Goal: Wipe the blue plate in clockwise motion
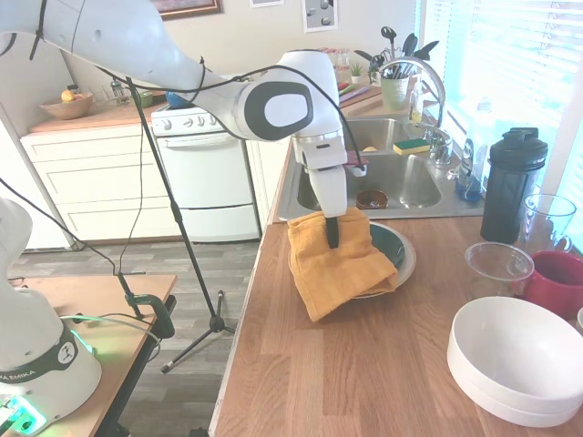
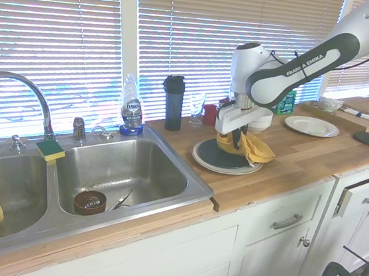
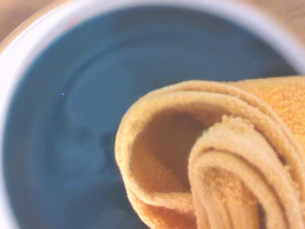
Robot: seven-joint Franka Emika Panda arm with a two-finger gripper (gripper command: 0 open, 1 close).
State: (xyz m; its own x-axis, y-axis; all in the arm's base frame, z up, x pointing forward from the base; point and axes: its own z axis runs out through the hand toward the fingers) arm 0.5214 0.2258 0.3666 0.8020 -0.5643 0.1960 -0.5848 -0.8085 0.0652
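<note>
First exterior view: the white arm reaches in from the upper left and its gripper [image 1: 332, 232] points straight down, pinching the top of a yellow cloth [image 1: 330, 262] between its dark fingers [image 1: 332, 228]. The cloth hangs from the gripper and drapes over the near left part of the blue plate [image 1: 387, 244], with a lower corner spilling past the rim onto the wooden counter [image 1: 346, 364]. The blue plate sits inside a larger cream plate [image 1: 407, 264], just in front of the steel sink [image 1: 378, 182]; only its right side shows beyond the cloth.

To the right, well apart from the plates, stand a black shaker bottle [image 1: 512, 182], a clear cup [image 1: 498, 269], a red mug [image 1: 557, 282] and stacked white bowls [image 1: 519, 360].

From the second exterior view the arm comes in from the right, and the cloth [image 2: 247, 147] bunches over the far right side of the blue plate [image 2: 219, 156], leaving its near left part bare. Whether the cloth presses on the plate or only brushes it is hard to tell from here. A dish soap bottle [image 2: 132, 109] stands behind the sink [image 2: 121, 171].

In the wrist view, folded rolls of cloth [image 3: 224, 157] lie over the glossy blue plate [image 3: 71, 119], whose pale surround is the cream plate [image 3: 14, 57].
</note>
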